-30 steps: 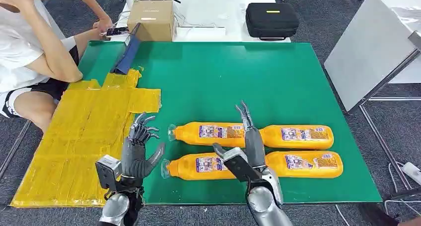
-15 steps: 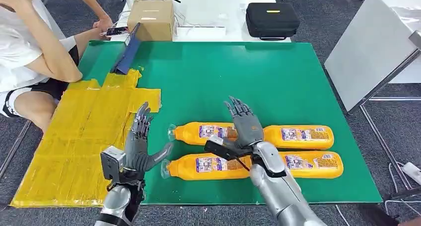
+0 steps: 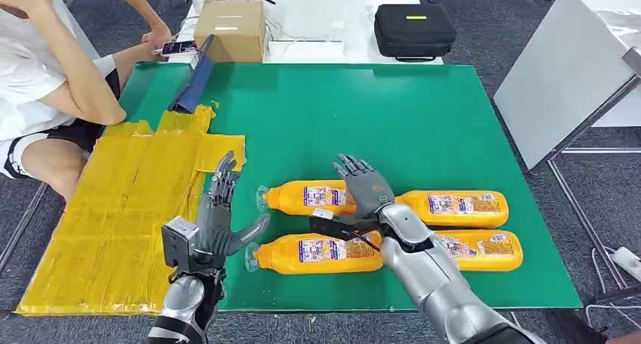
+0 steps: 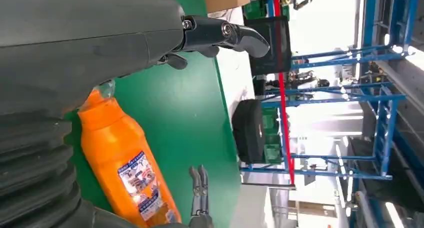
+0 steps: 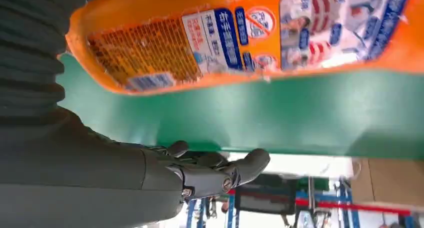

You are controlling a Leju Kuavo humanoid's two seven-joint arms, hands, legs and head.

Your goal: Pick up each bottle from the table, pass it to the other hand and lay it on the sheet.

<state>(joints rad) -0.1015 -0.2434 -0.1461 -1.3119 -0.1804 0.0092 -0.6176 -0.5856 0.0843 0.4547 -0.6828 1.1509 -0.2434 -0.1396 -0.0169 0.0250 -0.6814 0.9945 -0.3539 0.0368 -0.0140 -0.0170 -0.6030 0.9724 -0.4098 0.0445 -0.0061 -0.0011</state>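
Right hand [image 3: 365, 187] is spread open, palm down over the far-left bottle [image 3: 308, 199], looks set to grab it. Left hand [image 3: 217, 221] waits open and upright beside the yellow sheet [image 3: 113, 208], probably for the handoff. All four bottles lie on the green desk [image 3: 363, 110].

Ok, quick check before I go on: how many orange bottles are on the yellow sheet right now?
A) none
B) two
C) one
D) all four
A: in the head view all four orange bottles lie on the green table to the right of the yellow sheet, which has none on it; the right hand is over the far left one.
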